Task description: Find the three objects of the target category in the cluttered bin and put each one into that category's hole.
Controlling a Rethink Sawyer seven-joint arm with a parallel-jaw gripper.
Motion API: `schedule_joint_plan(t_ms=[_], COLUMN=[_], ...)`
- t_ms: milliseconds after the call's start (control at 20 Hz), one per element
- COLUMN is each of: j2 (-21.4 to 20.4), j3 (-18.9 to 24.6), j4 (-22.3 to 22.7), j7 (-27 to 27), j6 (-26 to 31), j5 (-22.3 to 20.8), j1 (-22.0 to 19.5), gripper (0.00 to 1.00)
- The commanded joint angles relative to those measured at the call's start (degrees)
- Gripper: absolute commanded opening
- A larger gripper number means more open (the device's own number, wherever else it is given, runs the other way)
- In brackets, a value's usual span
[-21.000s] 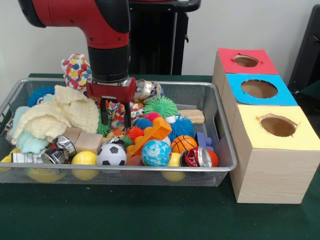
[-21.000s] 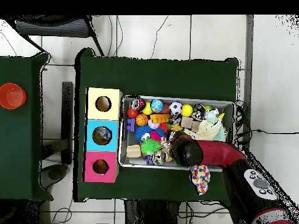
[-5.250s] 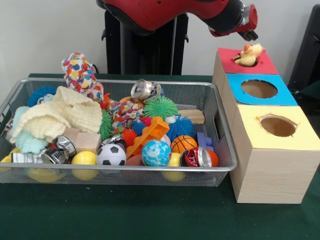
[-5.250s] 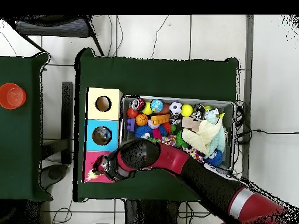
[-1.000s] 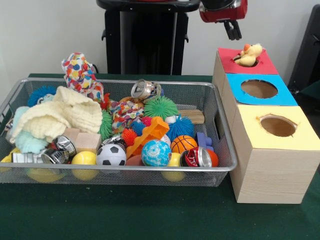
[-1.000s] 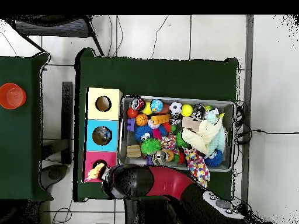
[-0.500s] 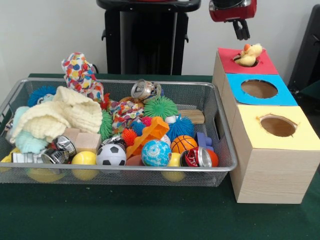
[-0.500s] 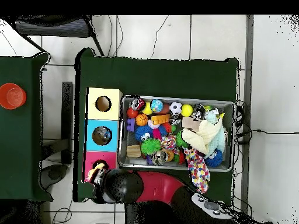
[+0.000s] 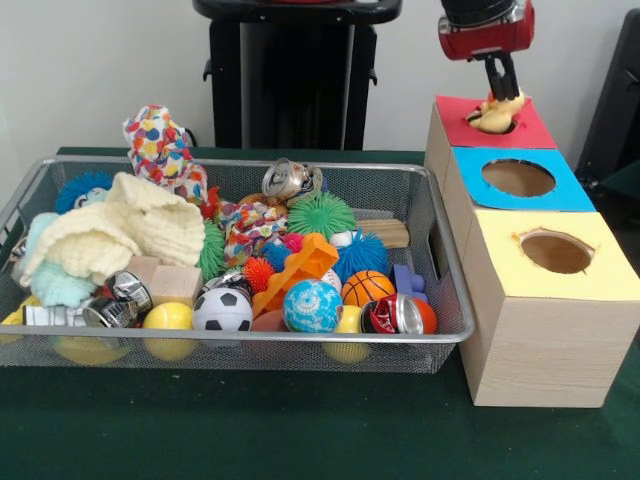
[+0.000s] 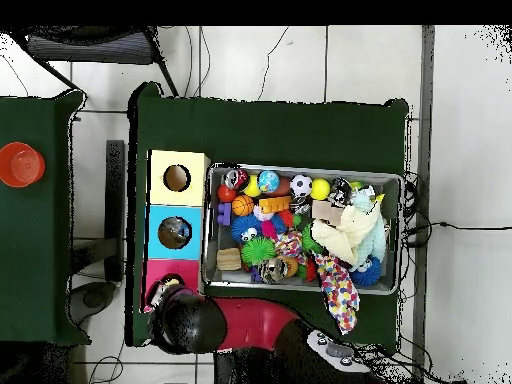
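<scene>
The tool (image 9: 497,88) hangs over the red box (image 9: 520,128), its tips pressed together and touching the toy duck (image 9: 494,115). The duck sits on the red box's hole, not down inside it. Next to the red box, nearer, is the blue box (image 9: 560,190) with an open hole, then the yellow box (image 9: 590,280) with an open hole. To the left on the green bench (image 9: 300,430) sits the wire bin (image 9: 445,290). It is full of balls, spiky balls, cans, wood blocks, a cream cloth (image 9: 120,235) and a spotted cloth (image 9: 158,145).
</scene>
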Motion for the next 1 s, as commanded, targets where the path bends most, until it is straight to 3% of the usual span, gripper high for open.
schedule_joint_plan(t_ms=[50,250,550,1000], j2=[2.3,2.5,3.1,6.4], j3=[-5.2,-8.7,-16.3,-20.3], j4=[-7.0,-8.5,-10.8,-12.6], j7=[11.3,9.9,8.2,7.8], j6=[-5.1,-5.6,0.1,1.2], j5=[3.6,3.2,2.9,2.9], j1=[1.5,3.7,8.4,11.6], gripper=[0.00,0.00,0.00,0.00])
